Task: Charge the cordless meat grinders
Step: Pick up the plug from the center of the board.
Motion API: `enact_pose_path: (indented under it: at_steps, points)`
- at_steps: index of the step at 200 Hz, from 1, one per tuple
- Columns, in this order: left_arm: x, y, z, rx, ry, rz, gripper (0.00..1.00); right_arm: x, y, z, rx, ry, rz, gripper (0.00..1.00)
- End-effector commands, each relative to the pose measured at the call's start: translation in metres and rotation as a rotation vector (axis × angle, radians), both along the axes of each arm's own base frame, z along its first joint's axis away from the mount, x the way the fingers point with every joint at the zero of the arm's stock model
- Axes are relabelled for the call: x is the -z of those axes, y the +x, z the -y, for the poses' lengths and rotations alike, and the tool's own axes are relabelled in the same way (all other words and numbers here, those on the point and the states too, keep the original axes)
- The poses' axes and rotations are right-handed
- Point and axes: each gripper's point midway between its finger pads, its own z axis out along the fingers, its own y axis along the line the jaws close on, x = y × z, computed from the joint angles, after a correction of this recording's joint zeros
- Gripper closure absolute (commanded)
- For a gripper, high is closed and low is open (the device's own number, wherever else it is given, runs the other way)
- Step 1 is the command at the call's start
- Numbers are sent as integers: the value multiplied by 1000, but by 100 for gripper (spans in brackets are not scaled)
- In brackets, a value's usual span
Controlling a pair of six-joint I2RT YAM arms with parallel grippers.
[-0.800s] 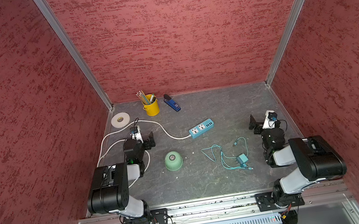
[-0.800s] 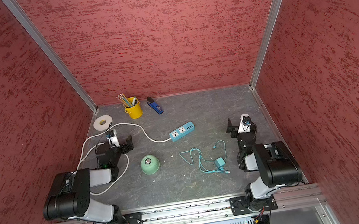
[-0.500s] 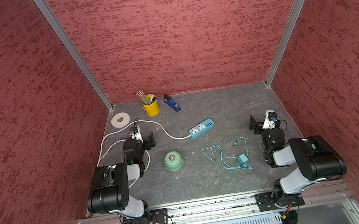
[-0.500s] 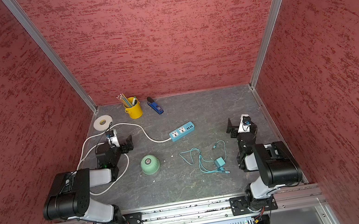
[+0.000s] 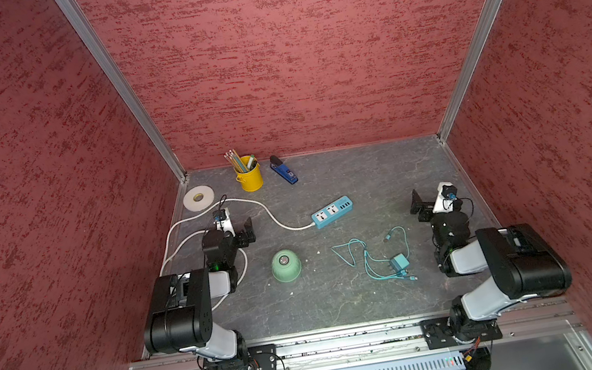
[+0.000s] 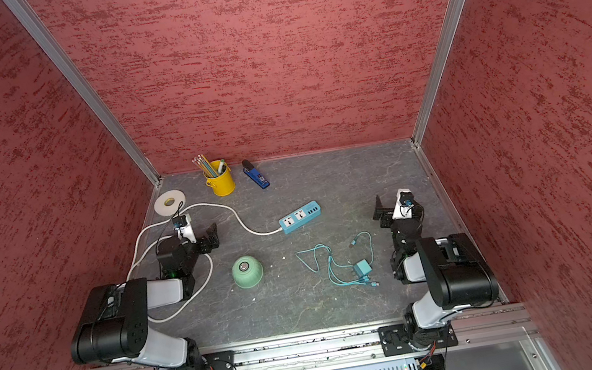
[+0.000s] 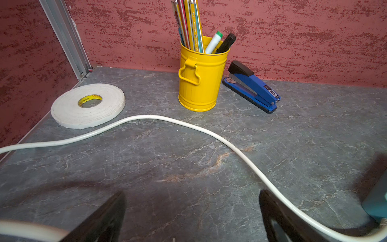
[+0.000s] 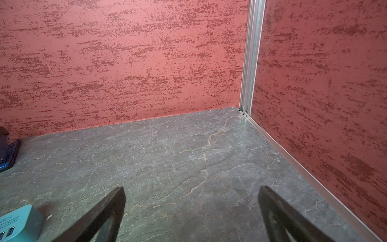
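Jaws of the left gripper (image 7: 191, 199) stand spread wide with nothing between them; its black tapered fingers are held near the slab. The right gripper (image 8: 191, 192) is likewise wide apart and empty, facing the far corner on its own side. Under both lies the table (image 8: 188, 150), flat, matte and grey like stone, with pale and rusty veins. A smooth, round white cord (image 7: 188, 126) curves across in front of the left gripper and runs close along one finger; touching it or only passing behind, hard to say from the wrist view. It ends at the power strip (image 5: 332, 211), a teal-blue rectangular block with sockets and a row of small ports on top, lying between the arms toward the back. The cordless meat grinder (image 5: 286, 266) is a smooth pale mint-green dome with a round silvery button on its crown. It sits upright near the left arm, forward of the strip, apart from both grippers and every cable. Toward the right arm lies a thin teal charging cable (image 5: 367, 263) in loose loops, with a small teal plug block (image 5: 399, 261), apart from the strip. In the back left corner are a flat roll of white foam tape (image 7: 88, 104) with a yellow core, a ribbed yellow metal pencil cup (image 7: 201, 83) with a handle, pencils and markers, and just beside it a blue stapler (image 7: 253, 88). The walls (image 8: 125, 62) are rough red plaster texture with aluminium corner posts.
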Motion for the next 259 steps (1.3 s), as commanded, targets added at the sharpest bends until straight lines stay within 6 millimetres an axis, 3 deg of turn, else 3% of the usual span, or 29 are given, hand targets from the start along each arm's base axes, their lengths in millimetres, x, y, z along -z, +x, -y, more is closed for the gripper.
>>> enact_pose_path:
  at_steps: [1,16,21,34,50,69,89,112,132,163,182,228,259]
  points:
    - [-9,3,-1,5,-11,30,0,-11,1,-2,-6,-7,38,0]
    - [-19,-1,1,11,-1,56,0,-20,-2,-6,-25,-17,45,0]
    - [-24,-3,1,8,-1,59,0,-34,-4,-7,-26,-21,71,0]
    - [-42,-7,2,9,5,59,0,-46,-4,-6,-18,-7,54,0]
    - [-69,-12,9,28,27,91,0,-58,-4,4,42,116,36,0]
    - [-105,-18,28,90,41,153,0,-58,-4,4,60,280,-26,0]
    - [-130,-24,72,244,88,159,0,-63,-4,-2,37,342,-91,0]
    - [-142,-38,144,467,179,160,0,-86,-7,1,62,331,-134,0]
    - [-135,-59,207,644,247,143,0,-110,-11,7,80,344,-123,0]
    - [-110,-108,299,891,285,98,0,-118,-16,32,114,488,-118,0]
    - [-92,-143,345,1006,330,75,0,-129,-19,42,123,538,-97,0]
    - [-52,-210,417,1212,341,-3,0,-181,-42,51,161,504,33,0]
    - [-27,-229,455,1273,358,-65,0,-208,-57,50,157,481,104,0]
